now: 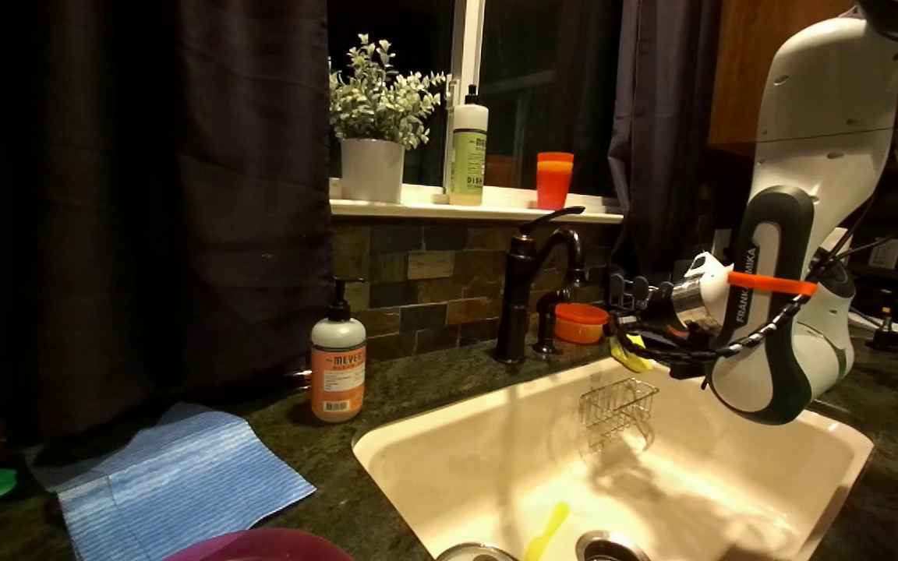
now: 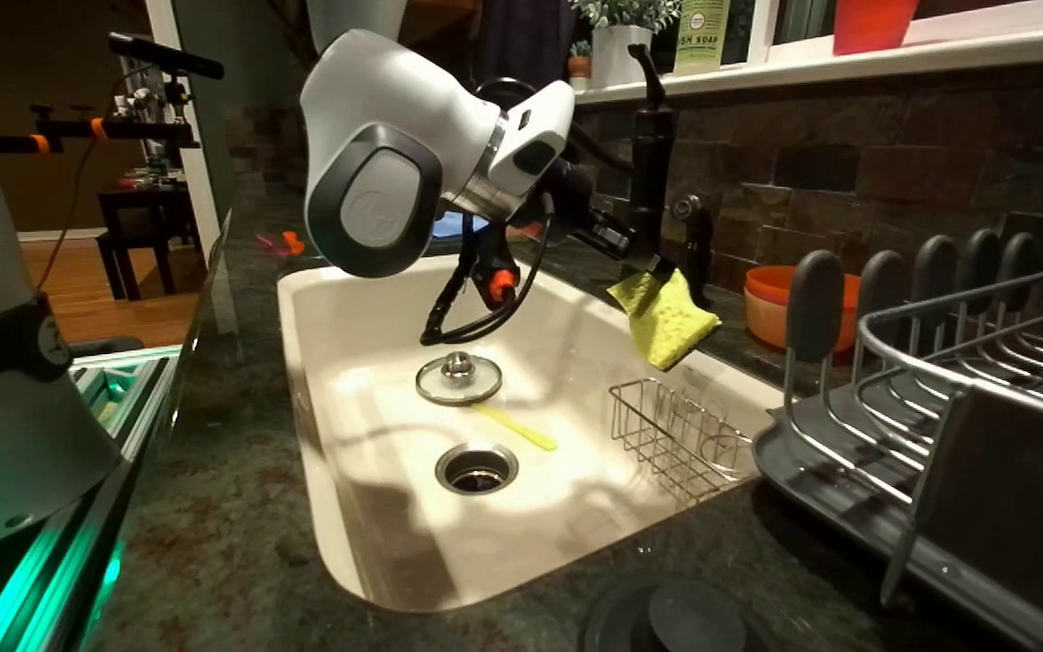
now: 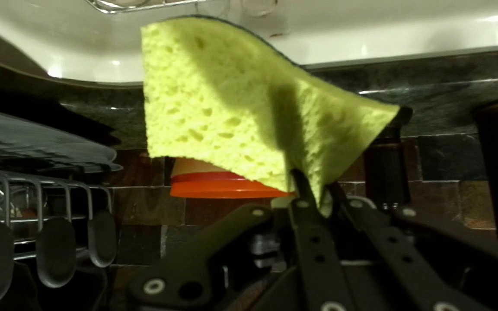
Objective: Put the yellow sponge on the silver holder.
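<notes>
Both exterior views overlook the sink (image 2: 358, 362) from opposite ends; the wrist view closely faces the sponge (image 3: 227, 103).

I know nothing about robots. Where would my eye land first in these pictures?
Likely on the bright yellow sponge, pinched and creased in the claw, large in the middle of the wrist view. Then perhaps the bulky white arm, hanging over the pale sink in both exterior views. Inside the sink, at its side, is a small silver wire holder.

The porous yellow sponge (image 2: 666, 319) hangs creased and tilted from the fingers (image 3: 311, 233), right of centre in an exterior view; the thin-barred silver holder (image 2: 666, 444) sits lower there, apart.
</notes>
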Controlling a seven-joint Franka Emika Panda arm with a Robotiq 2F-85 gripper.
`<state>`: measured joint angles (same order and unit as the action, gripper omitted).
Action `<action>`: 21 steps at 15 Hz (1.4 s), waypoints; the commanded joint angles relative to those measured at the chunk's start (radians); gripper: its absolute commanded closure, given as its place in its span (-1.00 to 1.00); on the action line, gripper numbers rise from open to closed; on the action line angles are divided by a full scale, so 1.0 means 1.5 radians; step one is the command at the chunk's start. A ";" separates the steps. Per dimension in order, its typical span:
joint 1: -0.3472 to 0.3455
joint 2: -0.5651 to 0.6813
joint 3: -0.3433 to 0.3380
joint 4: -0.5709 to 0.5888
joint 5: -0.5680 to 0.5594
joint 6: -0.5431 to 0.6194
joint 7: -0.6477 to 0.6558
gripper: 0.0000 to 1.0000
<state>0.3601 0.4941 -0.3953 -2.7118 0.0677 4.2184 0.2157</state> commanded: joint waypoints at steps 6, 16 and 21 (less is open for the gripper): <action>-0.233 0.001 0.179 0.037 -0.069 -0.002 -0.046 0.95; -0.304 0.026 0.224 0.058 -0.111 0.001 -0.064 0.95; -0.312 0.042 0.228 0.074 -0.117 0.001 -0.070 0.95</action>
<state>-0.0826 0.5313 -0.0699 -2.6249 -0.0780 4.2165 0.1215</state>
